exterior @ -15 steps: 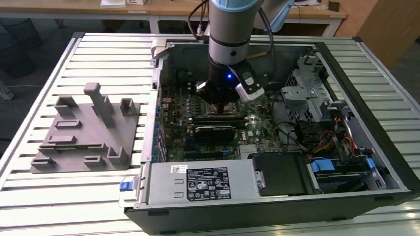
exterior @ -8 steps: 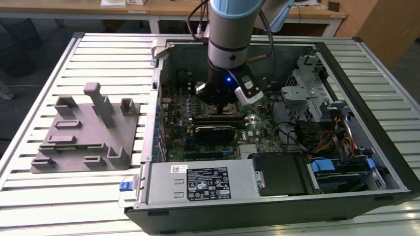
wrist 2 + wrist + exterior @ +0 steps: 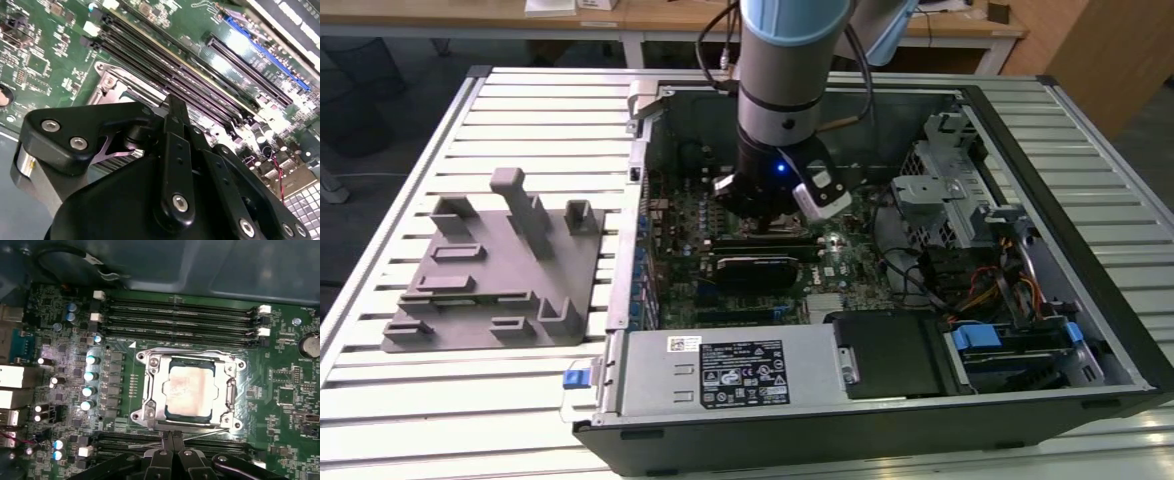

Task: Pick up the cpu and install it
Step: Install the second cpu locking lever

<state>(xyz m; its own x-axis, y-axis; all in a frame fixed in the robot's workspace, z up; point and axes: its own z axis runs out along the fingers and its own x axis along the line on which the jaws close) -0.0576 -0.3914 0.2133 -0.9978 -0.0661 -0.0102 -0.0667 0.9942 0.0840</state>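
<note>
gripper [image 3: 172,440] fingers pressed together, empty – cpu [image 3: 190,391] seated in socket, edges hidden by frame

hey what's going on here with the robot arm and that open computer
A robot arm has its gripper lowered inside an open computer case, just above the motherboard. In the first wrist view the cpu, with its pale metal top, sits in the socket frame between the memory slots. The gripper's fingers are together at the socket's edge, holding nothing. A grey plastic fixture rests beside the case.
</note>
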